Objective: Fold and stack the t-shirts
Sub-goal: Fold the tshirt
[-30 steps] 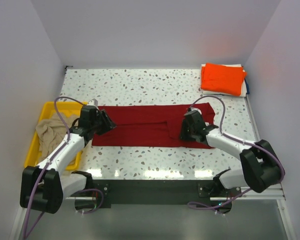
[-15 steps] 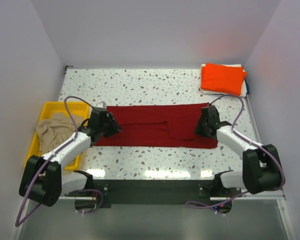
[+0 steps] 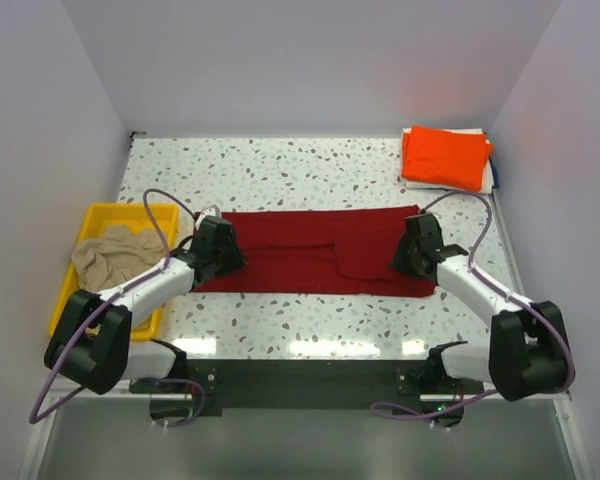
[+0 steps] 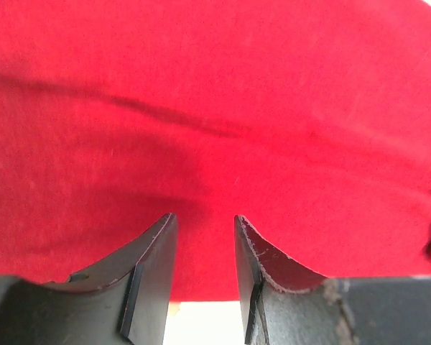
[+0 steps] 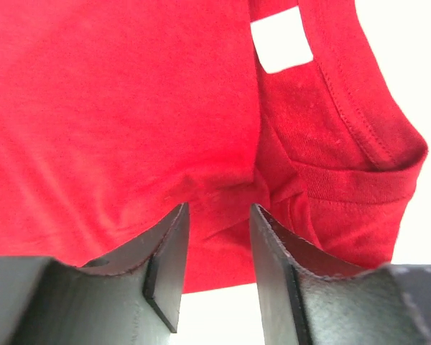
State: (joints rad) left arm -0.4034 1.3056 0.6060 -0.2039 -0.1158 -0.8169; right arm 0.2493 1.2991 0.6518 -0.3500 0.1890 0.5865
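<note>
Speckled table (image 3: pixel 310 160), left to right: beige tee (image 3: pixel 110 258) heaped in the yellow tray (image 3: pixel 65 290), dark red tee (image 3: pixel 310 250) lying as a long band mid-table, orange tee (image 3: pixel 445 157) folded at the far right corner. My left gripper (image 4: pixel 204 215) sits jaws parted over the band's left end, and my right gripper (image 5: pixel 218 206) sits jaws parted at the collar end by the white label (image 5: pixel 281 39); neither is pinching cloth. For a clean fold I'd bite all layers at the near hem on both ends, lift level and together, and keep the band taut.
</note>
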